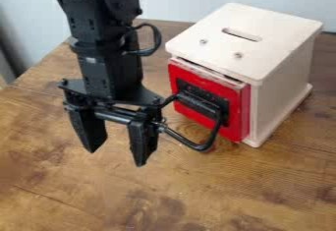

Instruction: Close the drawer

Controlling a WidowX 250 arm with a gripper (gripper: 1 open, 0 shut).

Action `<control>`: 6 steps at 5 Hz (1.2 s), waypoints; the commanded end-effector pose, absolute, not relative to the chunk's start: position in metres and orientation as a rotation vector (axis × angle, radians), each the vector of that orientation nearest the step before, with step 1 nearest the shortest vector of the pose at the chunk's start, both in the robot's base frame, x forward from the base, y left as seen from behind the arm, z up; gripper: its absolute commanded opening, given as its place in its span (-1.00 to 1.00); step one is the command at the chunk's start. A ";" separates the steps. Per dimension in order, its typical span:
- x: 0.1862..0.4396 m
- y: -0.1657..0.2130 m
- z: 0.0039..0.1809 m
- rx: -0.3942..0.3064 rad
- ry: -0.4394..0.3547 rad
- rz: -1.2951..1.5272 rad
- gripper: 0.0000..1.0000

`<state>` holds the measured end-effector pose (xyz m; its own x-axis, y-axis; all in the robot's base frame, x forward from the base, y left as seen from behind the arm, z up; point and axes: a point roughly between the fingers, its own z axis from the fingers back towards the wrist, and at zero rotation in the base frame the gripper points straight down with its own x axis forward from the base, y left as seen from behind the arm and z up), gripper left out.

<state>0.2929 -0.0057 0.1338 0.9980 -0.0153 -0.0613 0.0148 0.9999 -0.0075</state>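
The drawer [223, 110] is a bright red front with a black centre panel, set in a cream-white box [276, 87] on the right of the wooden table. It stands slightly out from the box face. Its black wire loop handle [197, 137] juts forward and left. My gripper [116, 146] hangs from the black arm just left of the handle, fingers pointing down and spread open. The right finger [141, 144] is beside or touching the handle's loop; nothing is held between the fingers.
The box's top has a narrow slot [242, 32] and small screws. The wooden table [79, 201] extends to the left and front. A pale wall lies behind.
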 end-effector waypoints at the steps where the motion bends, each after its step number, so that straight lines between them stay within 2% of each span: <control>1: 0.290 -0.005 0.134 0.003 -0.100 0.020 1.00; 2: 0.290 0.000 0.131 0.011 -0.197 0.062 1.00; 3: 0.298 -0.001 0.137 0.016 -0.158 0.121 1.00; 4: 0.313 0.001 0.138 0.016 -0.151 0.173 1.00; 5: 0.327 -0.002 0.131 0.009 -0.154 0.113 1.00; 6: 0.327 -0.008 0.134 -0.003 -0.167 0.070 1.00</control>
<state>0.3192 -0.0050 0.1126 0.9929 0.0774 0.0908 -0.0777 0.9970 -0.0005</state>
